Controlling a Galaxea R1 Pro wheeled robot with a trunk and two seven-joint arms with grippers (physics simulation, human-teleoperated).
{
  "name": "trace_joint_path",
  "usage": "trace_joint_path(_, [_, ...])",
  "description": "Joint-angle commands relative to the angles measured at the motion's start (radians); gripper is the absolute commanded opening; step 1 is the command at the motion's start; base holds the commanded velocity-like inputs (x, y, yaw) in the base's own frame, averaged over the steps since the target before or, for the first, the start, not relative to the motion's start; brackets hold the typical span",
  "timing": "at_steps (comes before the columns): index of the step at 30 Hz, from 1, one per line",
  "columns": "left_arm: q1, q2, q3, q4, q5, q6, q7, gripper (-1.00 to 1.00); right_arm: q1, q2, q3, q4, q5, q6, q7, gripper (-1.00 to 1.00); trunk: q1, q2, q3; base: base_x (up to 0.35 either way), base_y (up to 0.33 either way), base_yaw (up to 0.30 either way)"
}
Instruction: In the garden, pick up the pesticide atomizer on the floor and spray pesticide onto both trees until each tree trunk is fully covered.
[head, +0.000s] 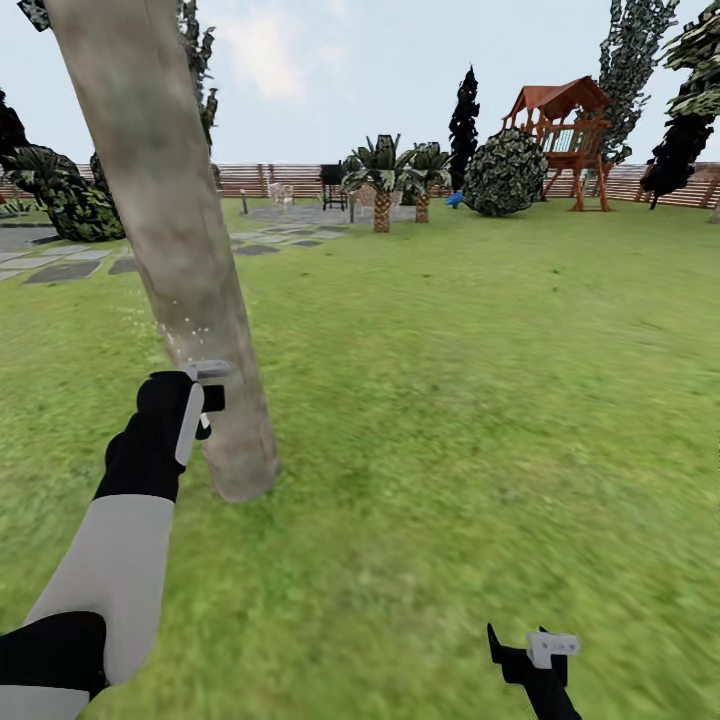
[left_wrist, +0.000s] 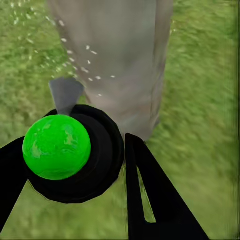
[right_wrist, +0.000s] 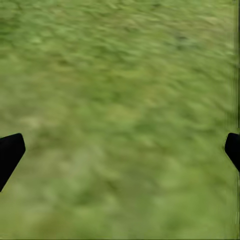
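Observation:
One thick, pale grey-beige tree trunk leans up out of the grass floor at the left. My left gripper is right beside its lower part, shut on the pesticide atomizer. In the left wrist view the atomizer is a black round body with a bright green cap and a grey nozzle facing the trunk. White spray specks dot the bark and the air near it. My right gripper hangs low at the front right, open over bare grass.
Grey paving stones lie at the back left. Small palms, a round bush, a wooden playset and a slatted fence stand far behind. Open lawn spreads to the right of the trunk.

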Motion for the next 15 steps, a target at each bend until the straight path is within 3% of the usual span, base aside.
trace_joint_path(1, [0.000, 0.000, 0.000, 0.000, -0.001, 0.000, 0.000, -1.00, 0.000, 0.000, 0.000, 0.000, 0.000, 0.000, 0.000, 1.00, 0.000, 0.000, 0.000, 0.147, -0.264, 0.053])
trace_joint_path(15, [0.000, 0.000, -0.002, 0.000, -0.001, 0.000, 0.000, -1.00, 0.000, 0.000, 0.000, 0.000, 0.000, 0.000, 0.000, 1.00, 0.000, 0.000, 0.000, 0.120, -0.264, 0.239])
